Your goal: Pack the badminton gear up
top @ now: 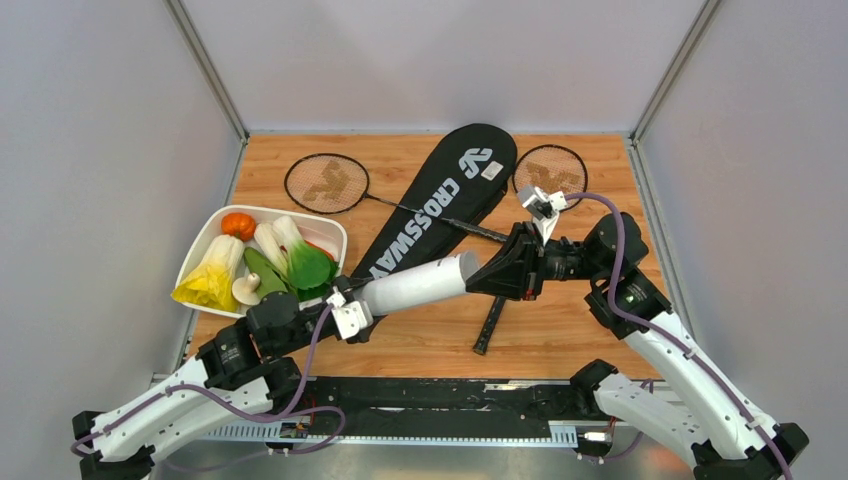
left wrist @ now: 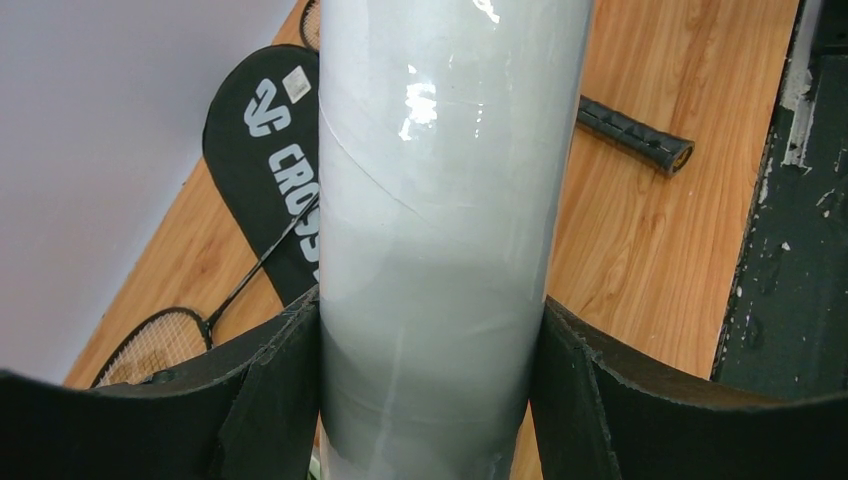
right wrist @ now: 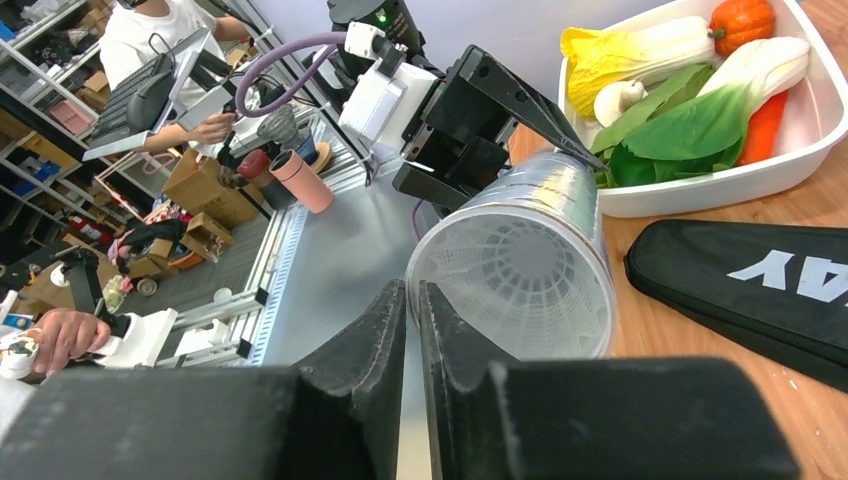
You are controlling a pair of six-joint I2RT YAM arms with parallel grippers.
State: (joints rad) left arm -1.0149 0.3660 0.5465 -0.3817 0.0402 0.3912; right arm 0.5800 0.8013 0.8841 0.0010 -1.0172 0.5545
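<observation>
L gripper (left wrist: 430,318) tight on white tube (left wrist: 440,180), R gripper (right wrist: 412,297) pressed together; "CROSSWAY" bag (top: 430,205) nearby.

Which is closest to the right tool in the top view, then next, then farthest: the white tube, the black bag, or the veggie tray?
1. white tube: its open end is right at the tips of the right tool.
2. black bag: just beyond, farther back.
3. veggie tray: far over on the left side.

Robotics lab: walled test table (top: 430,345), cluttered shelves (right wrist: 45,110) beyond.
</observation>
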